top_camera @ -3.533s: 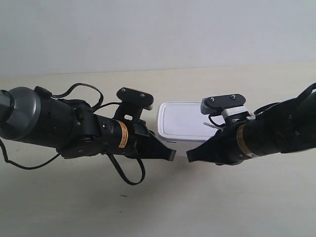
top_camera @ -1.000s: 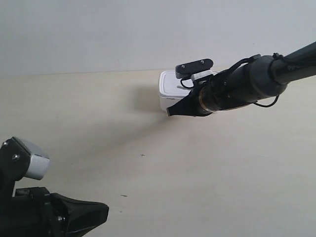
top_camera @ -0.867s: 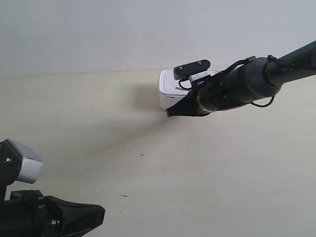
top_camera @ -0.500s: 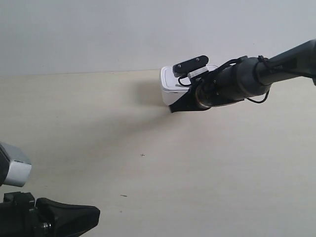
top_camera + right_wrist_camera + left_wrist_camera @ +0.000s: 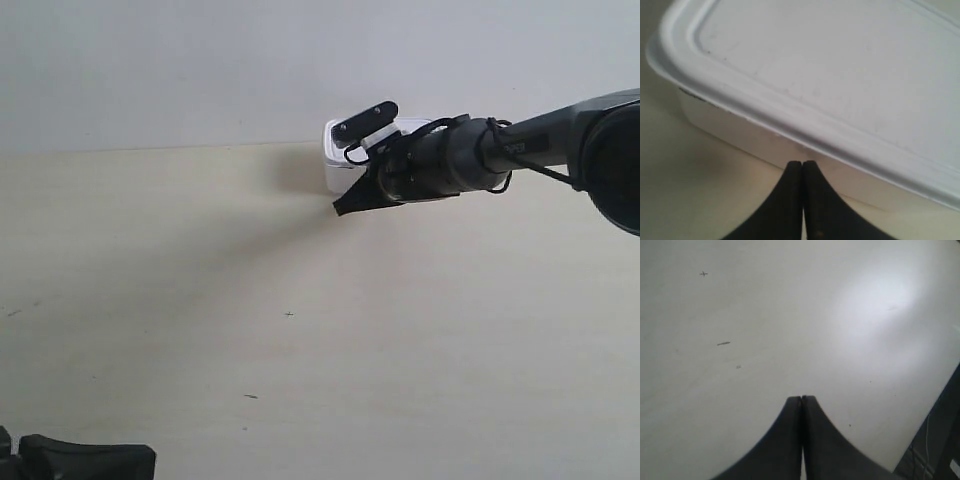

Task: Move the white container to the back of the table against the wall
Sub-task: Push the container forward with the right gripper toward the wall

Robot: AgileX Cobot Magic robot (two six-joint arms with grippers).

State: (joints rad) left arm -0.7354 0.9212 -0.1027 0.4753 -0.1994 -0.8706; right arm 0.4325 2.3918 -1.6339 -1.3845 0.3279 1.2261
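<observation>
White container (image 5: 333, 172) sits at the far edge of the table (image 5: 300, 380), its far side at the seam where the tabletop meets the wall (image 5: 200, 60). Whether it actually presses the wall cannot be told.

The right gripper (image 5: 802, 166) has its two black fingers pressed together with nothing between them. Their tips are at the container's near side wall, just under the lid rim, touching it or very nearly. In the exterior view the right gripper (image 5: 342, 207) points left and slightly down at the box's near left corner. Its arm reaches in from the right and covers most of the box, so only the rounded left corner and a strip of lid show.

The left gripper (image 5: 801, 400) also has its fingers together and empty, above bare tabletop. In the exterior view the left gripper (image 5: 90, 462) is only a dark tip at the near left, well apart from the container.

A small cross mark (image 5: 289, 314) and a short dark dash (image 5: 250, 396) lie on the table between the two grippers. Wide open tabletop spreads left of the box and nearer than it. The left wrist view shows one table edge with a dark gap beyond.
</observation>
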